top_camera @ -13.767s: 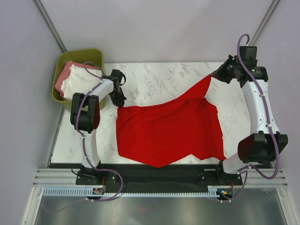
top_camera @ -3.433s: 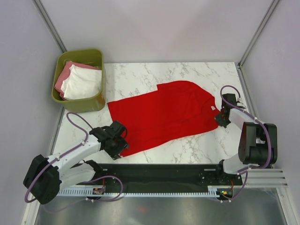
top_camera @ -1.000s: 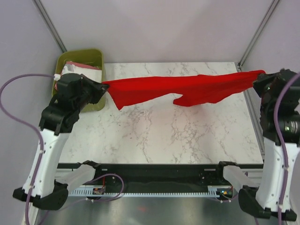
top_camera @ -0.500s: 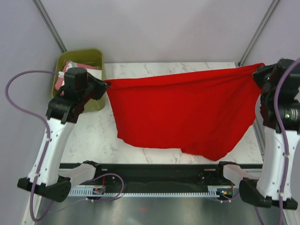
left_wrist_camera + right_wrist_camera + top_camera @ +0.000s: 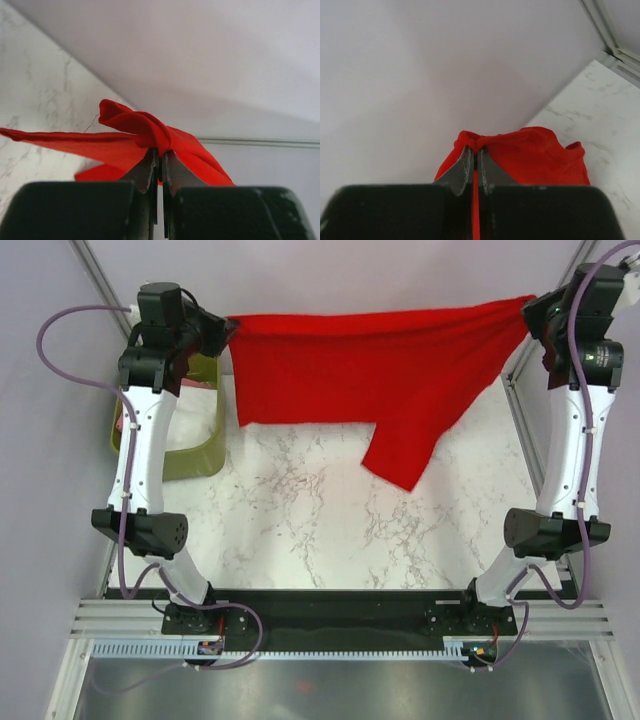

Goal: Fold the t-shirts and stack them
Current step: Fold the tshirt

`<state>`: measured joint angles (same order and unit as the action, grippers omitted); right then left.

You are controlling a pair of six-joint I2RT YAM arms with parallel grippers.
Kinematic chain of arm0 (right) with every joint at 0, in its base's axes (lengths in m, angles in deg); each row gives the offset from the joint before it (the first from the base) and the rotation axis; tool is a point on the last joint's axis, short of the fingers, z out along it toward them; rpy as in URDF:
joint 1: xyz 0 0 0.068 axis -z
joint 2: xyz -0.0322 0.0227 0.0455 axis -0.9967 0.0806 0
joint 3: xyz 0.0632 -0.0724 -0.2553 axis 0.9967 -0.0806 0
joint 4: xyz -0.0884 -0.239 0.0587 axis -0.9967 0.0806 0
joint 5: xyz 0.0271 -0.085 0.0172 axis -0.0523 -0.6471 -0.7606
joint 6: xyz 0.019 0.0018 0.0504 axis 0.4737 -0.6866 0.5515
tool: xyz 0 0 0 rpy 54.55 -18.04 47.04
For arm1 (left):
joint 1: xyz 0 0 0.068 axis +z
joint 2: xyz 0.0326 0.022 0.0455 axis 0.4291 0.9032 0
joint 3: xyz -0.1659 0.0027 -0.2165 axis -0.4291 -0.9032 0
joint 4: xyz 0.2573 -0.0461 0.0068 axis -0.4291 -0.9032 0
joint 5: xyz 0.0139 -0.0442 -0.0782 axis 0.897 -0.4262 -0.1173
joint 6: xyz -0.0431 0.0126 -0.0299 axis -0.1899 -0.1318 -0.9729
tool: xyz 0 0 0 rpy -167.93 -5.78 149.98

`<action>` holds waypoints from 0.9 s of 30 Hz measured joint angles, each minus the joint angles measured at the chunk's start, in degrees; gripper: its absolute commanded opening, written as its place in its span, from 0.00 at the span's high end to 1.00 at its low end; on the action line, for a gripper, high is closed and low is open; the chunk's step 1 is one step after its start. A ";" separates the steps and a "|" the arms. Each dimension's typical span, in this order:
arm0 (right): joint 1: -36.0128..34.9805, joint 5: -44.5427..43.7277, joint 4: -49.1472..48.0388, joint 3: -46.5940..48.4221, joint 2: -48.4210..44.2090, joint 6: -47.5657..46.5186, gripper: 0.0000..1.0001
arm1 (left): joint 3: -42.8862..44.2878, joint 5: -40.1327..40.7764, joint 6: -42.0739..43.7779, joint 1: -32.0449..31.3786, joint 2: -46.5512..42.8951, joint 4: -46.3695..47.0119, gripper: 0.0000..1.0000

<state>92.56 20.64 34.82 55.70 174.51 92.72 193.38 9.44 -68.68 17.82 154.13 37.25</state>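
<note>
The red t-shirt (image 5: 380, 365) hangs stretched in the air between both raised arms, high over the far half of the table, with one sleeve (image 5: 400, 455) drooping below it. My left gripper (image 5: 228, 330) is shut on the shirt's left corner (image 5: 150, 132), and the cloth bunches over its tips (image 5: 160, 155). My right gripper (image 5: 532, 308) is shut on the right corner (image 5: 520, 150), pinching a fold (image 5: 476, 145). The white and pink t-shirts are partly hidden behind my left arm.
The olive-green bin (image 5: 190, 455) stands at the table's far left, mostly covered by my left arm (image 5: 145, 430). The marble table (image 5: 330, 530) lies below the hanging shirt. Metal frame posts rise at the back corners (image 5: 100, 275).
Both arms have risen and moved toward the back, lifting the shirt off the table. The cloth, which reached the near edge half a second ago, now hangs over the far half.
</note>
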 measured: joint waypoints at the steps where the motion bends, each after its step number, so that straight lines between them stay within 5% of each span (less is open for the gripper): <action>1: 0.81 1.49 -1.22 1.79 0.46 0.48 1.00 | 2.80 -1.05 -0.31 0.61 1.22 0.85 0.98; 6: 3.98 8.44 -9.11 -3.02 -2.99 2.29 1.00 | 3.80 -6.19 -1.38 3.78 1.86 6.64 0.98; 20: 5.20 10.27 -16.76 -63.67 -20.98 2.45 1.00 | -63.58 -13.66 -0.79 5.25 -13.49 25.24 0.98; 27: 5.40 6.91 -17.18 -81.61 -29.07 1.01 1.00 | -82.29 -16.17 4.59 5.27 -25.88 32.98 0.98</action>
<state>97.95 27.55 17.64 -25.92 145.44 93.73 111.09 -6.74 -64.09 23.08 128.25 70.23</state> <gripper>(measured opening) 0.023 0.042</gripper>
